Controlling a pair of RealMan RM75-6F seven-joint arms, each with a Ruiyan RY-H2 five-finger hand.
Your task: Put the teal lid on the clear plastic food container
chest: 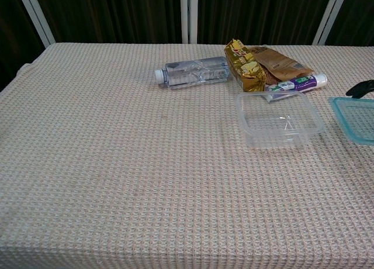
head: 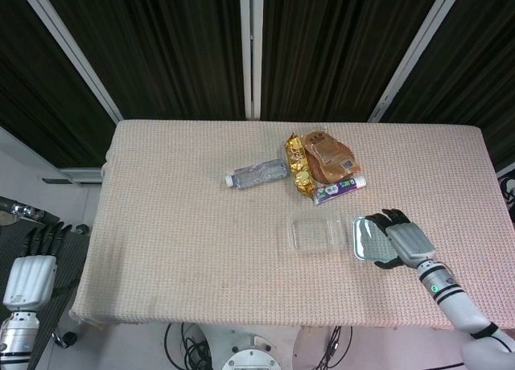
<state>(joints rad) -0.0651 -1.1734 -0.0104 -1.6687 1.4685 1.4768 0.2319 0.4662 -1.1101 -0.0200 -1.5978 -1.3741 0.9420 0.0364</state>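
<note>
**While gripped by the right hand, teal lid beside the container, not on it**

Head view only:
- Shows the whole right hand (head: pixel 402 240) wrapped around the teal lid (head: pixel 372 238): fingers over the far edge, thumb hooked at the near edge, palm on the lid's right side.
- Also picks up the left hand (head: pixel 32 269), low beside the table's left edge, fingers straight and slightly apart, holding nothing.

Chest view only:
- Catches just a dark fingertip (chest: pixel 362 88) of the right hand at the frame's right edge.
- Shows only the left part of the lid (chest: pixel 355 121), cropped by the frame.
- Shows a faint embossed mark on the container floor, unreadable from the head view.

Cannot tell from either view whether the lid touches the cloth or hangs just above it.

Lid: teal rim, see-through centre. Sits just right of the clear plastic food container (head: pixel 315 232), with a narrow gap and no overlap.

Container (chest: pixel 277 120): upright, open top, nothing inside.

Behind it:
- toothpaste tube (head: pixel 338 190), lying just past the far rim
- gold snack packet (head: pixel 299 165) and brown snack packet (head: pixel 330 157), touching, further back
- water bottle (head: pixel 257 175) on its side left of the packets, cap pointing left

All resting on the beige woven table (head: pixel 177 225).
</note>
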